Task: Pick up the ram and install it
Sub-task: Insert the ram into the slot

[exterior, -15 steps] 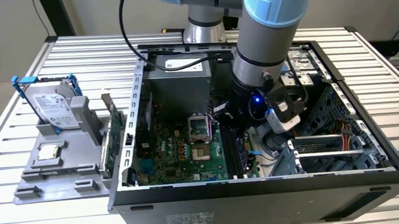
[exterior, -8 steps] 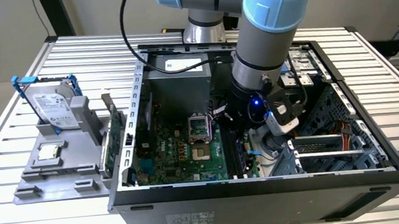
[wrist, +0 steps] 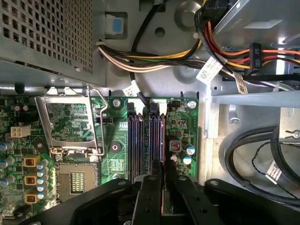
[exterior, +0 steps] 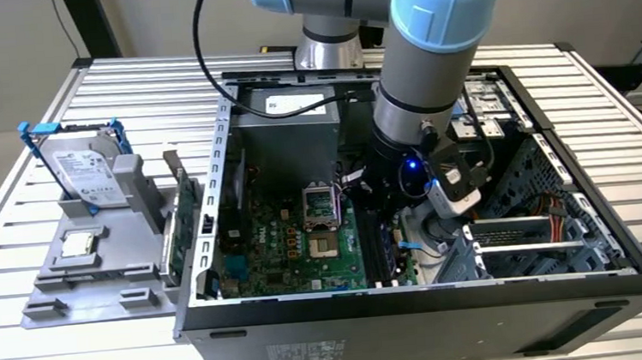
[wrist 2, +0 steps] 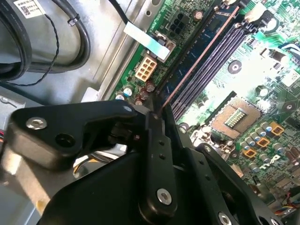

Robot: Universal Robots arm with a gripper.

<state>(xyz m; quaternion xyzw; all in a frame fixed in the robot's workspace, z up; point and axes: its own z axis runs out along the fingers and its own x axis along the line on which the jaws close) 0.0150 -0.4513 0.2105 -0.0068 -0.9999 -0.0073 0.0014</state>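
My gripper is shut on the ram, a thin stick seen edge-on that runs out from between the black fingers. In the second wrist view the ram shows its narrow edge and dark blue face, lying along the outermost of the long black slots on the green motherboard. Whether it is seated in the slot or just above it, I cannot tell. In the exterior view the arm reaches down into the open computer case, and the gripper is low over the motherboard.
The CPU socket lies beside the slots. Cable bundles cross above the board, and a black cable loop sits on the case floor. Outside the case, a grey fixture holds a hard drive and a narrow green board on edge.
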